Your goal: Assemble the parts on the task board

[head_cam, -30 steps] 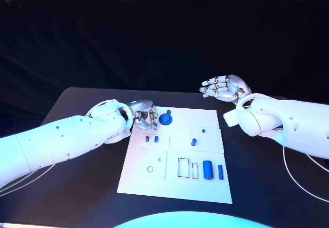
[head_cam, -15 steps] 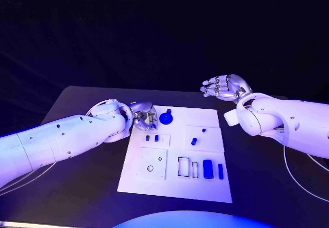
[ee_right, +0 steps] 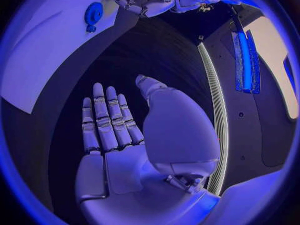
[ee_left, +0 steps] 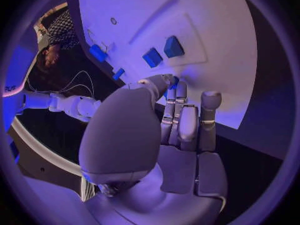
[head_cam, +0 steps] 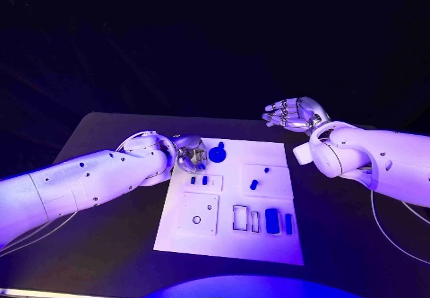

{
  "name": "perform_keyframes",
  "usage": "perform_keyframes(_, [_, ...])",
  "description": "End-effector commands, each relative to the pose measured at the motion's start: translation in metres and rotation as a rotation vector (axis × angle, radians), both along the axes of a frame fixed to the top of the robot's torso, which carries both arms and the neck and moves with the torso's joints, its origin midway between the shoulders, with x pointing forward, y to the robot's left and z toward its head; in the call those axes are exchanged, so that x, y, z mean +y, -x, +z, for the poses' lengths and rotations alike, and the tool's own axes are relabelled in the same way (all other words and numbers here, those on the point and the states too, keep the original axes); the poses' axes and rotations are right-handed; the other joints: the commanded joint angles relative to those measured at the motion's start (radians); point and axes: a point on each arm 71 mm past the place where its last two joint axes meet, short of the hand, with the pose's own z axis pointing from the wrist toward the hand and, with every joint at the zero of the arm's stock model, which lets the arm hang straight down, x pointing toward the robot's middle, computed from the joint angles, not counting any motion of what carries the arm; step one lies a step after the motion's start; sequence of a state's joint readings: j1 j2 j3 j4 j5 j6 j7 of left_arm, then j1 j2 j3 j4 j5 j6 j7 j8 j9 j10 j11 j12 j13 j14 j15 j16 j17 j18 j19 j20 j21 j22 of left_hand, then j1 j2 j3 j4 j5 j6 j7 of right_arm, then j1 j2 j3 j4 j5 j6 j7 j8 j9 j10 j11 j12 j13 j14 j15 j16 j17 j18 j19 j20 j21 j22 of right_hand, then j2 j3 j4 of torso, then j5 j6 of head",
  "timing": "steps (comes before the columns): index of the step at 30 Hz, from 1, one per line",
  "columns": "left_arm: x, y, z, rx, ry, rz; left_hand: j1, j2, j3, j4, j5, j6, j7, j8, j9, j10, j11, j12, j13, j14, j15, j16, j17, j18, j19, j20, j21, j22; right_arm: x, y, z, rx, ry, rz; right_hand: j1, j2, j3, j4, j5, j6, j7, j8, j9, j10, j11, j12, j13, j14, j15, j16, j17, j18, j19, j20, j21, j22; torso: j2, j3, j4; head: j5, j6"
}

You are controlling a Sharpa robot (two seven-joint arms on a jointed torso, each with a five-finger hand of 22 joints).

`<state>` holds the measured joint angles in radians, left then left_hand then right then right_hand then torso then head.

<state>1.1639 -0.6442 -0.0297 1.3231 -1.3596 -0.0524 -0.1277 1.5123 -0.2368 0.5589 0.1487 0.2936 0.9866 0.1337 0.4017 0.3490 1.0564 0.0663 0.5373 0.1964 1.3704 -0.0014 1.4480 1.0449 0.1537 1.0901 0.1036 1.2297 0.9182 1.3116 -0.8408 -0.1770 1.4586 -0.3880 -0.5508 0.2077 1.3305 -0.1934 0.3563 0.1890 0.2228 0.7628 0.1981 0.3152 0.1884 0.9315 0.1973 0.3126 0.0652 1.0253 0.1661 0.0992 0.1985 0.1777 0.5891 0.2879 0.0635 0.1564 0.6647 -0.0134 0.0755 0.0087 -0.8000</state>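
A black surface [head_cam: 107,205] is carrying the white task board [head_cam: 235,242]. The left hand [head_cam: 186,153] is hovering at the board's far left corner, fingers curled together; whether it is pinching anything cannot be told. Just beside it, a round blue part [head_cam: 217,154] is sitting on the board. More small blue parts [head_cam: 271,221] are lying along the board's near right side. Beyond the board's far right corner, the right hand [head_cam: 294,114] is hovering, fingers spread, holding nothing.
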Motion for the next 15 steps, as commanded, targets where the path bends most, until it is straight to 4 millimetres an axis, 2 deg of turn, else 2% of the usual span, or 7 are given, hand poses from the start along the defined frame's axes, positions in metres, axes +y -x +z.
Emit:
perform_keyframes(1, [-0.0021,0.0017,-0.0034,0.022,-0.016,-0.014,-0.01,-0.002,0.001,-0.007,0.004,0.004,0.0,0.0,0.001,0.008,-0.002,-0.007,0.001,0.002,0.001,0.001,-0.001,-0.007,0.001,0.001,-0.003,-0.001,0.0019,0.0005,0.0003,-0.006,0.002,0.021,0.003,0.008,0.0,-0.003,-0.002,0.007,0.065,-0.005,-0.001,0.005,0.003,-0.004,-0.001,0.006,-0.001,-0.007,-0.002,0.003,0.001,0.003,-0.001,-0.001,0.0,-0.0003,-0.0003,-0.001,0.0])
perform_keyframes(8, [-0.002,0.0022,-0.0057,0.033,-0.028,-0.014,-0.01,-0.001,0.002,-0.008,0.004,0.004,0.0,-0.001,0.002,0.009,-0.002,-0.008,0.001,0.002,0.001,0.0,-0.001,-0.008,0.002,0.001,-0.002,0.001,0.0014,0.0008,0.0004,-0.006,0.002,0.02,0.003,0.008,0.0,-0.003,-0.002,0.007,0.065,-0.005,-0.001,0.005,0.003,-0.004,-0.001,0.006,-0.001,-0.007,-0.002,0.003,0.001,0.003,-0.001,-0.001,0.0,0.0002,0.0005,-0.002,0.0])
perform_keyframes(15, [-0.0024,0.0023,-0.0062,0.035,-0.032,-0.012,-0.01,-0.001,0.003,-0.008,0.004,0.004,0.0,-0.001,0.002,0.009,-0.002,-0.009,0.001,0.001,0.001,0.0,-0.004,-0.007,0.0,0.001,-0.003,-0.002,0.0012,0.0009,0.0004,-0.006,0.002,0.019,0.003,0.008,0.0,-0.003,-0.002,0.007,0.065,-0.005,-0.001,0.005,0.003,-0.004,-0.001,0.006,-0.001,-0.007,-0.002,0.003,0.001,0.003,-0.001,-0.001,0.0,-0.0008,0.0006,-0.002,0.001])
